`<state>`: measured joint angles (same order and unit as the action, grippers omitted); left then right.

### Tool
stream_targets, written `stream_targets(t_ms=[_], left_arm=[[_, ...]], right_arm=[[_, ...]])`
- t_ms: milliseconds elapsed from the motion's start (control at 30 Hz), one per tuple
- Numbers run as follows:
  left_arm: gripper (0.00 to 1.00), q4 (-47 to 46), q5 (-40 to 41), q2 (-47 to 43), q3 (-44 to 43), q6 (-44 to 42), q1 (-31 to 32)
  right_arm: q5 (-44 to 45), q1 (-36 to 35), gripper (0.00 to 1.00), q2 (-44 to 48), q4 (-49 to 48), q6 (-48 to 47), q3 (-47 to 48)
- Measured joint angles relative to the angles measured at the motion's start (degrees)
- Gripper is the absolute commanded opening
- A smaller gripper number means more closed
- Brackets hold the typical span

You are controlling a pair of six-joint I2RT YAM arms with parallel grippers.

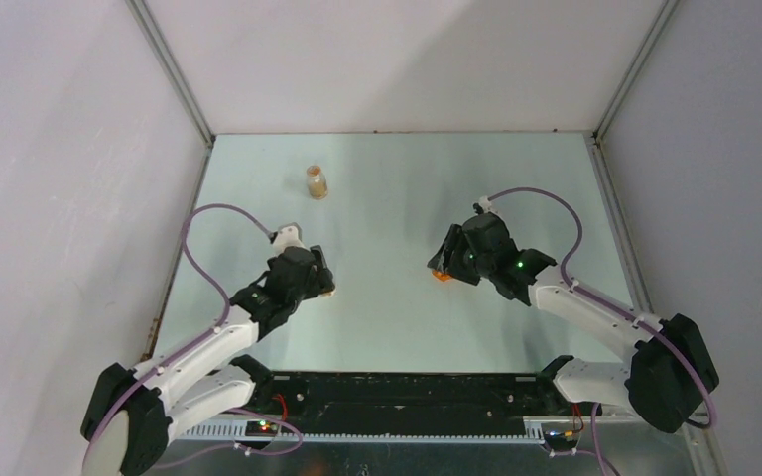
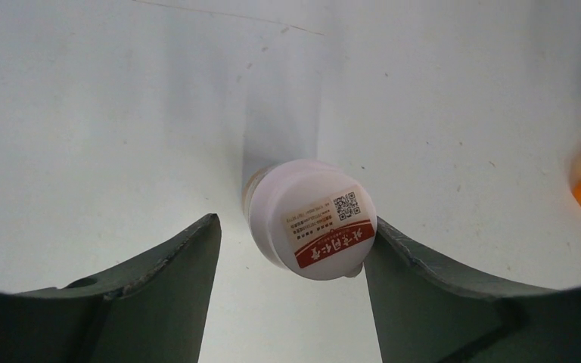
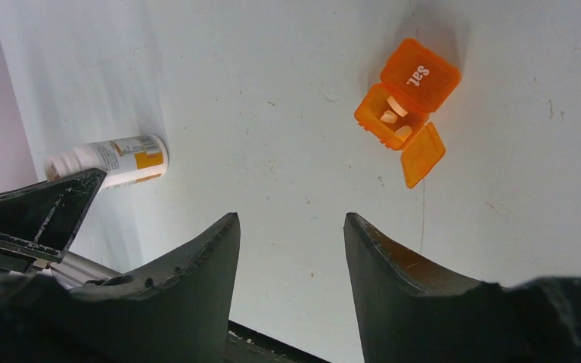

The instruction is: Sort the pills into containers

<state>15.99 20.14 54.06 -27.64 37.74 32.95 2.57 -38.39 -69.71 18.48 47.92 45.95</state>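
A small amber bottle (image 1: 316, 182) stands upper left of centre on the counter (image 1: 397, 198). The left hand (image 1: 323, 288) and the right hand (image 1: 444, 264) hover mid-frame. An orange piece (image 1: 440, 277) shows at the right one's tip.

White links (image 1: 203, 347), black joints (image 1: 670, 372); looping purple cables (image 1: 220, 206); green LED (image 1: 519, 265) on right wrist; dark grey tool fingers (image 3: 189, 295).

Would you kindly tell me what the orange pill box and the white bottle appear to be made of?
The orange pill box looks like translucent moulded plastic, slightly glossy: light glows through its walls and the thin flap lid. The white bottle looks like opaque plastic, smooth and fairly matte, evenly white; its printed label may be paper or film, which I cannot tell.
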Motion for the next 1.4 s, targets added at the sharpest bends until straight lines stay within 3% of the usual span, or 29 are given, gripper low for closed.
stream_targets(t_ms=[367, 600, 700, 1000, 1400], left_arm=[[0.72, 3.0, 9.4, -1.4, 0.8, 2.4, 0.3], [0.97, 9.1, 15.4, -3.0, 0.5, 5.1, 0.3], [0.99, 11.6, 15.4, -4.7, -1.1, 5.2, 0.3], [0.99, 13.2, 12.3, -8.2, -13.1, 0.4, 0.4], [0.99, 7.8, 10.0, -3.3, -14.4, -2.4, 0.4]], right_arm=[[-0.3, 1.9, 0.58, 0.9, 0.1, 0.0, -1.0], [2.4, 2.4, 0.65, 2.9, 0.9, -0.7, -2.1], [5.2, 2.4, 0.66, 3.9, 1.8, -1.8, -2.4], [9.7, 2.9, 0.5, 0.7, 4.5, -1.0, -2.4], [10.1, 3.2, 0.39, -9.6, 3.3, 5.1, -1.2]])
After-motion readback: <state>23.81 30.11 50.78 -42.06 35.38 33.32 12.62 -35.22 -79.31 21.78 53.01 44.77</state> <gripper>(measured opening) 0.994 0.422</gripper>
